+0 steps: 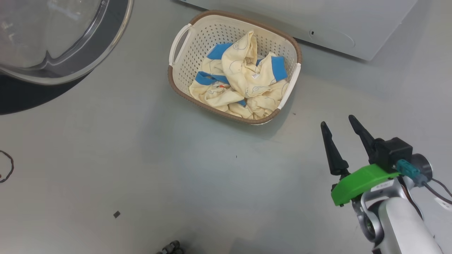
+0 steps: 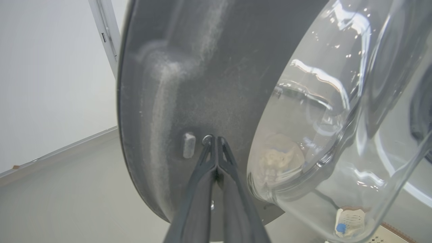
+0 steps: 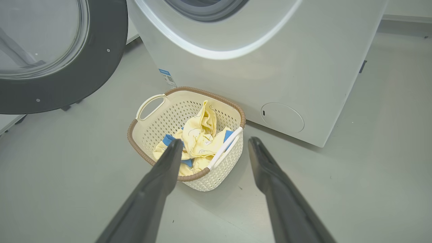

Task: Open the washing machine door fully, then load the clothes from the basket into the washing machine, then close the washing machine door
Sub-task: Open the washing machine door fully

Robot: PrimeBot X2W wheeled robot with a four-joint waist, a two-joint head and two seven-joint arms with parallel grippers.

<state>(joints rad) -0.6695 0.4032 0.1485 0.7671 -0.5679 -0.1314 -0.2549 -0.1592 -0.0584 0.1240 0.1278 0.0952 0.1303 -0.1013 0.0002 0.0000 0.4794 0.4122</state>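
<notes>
clothes point(image 1: 243, 81) in basket point(image 1: 201, 42) | basket before washing machine point(image 1: 335, 17) | door point(image 1: 106, 53) left of basket

The left gripper point(image 2: 215, 139) is squeezed tight, its two dark fingers pressed together with no gap. Its tips are right at the dark rim of the washing machine door point(image 2: 189, 84). The right gripper point(image 1: 337, 120) is far from the door, low and off to the right. Its two fingers are spread wide apart and hold nothing. Behind them sit a green wrist cover point(image 1: 363, 181) and a pale forearm point(image 1: 406, 225).
</notes>
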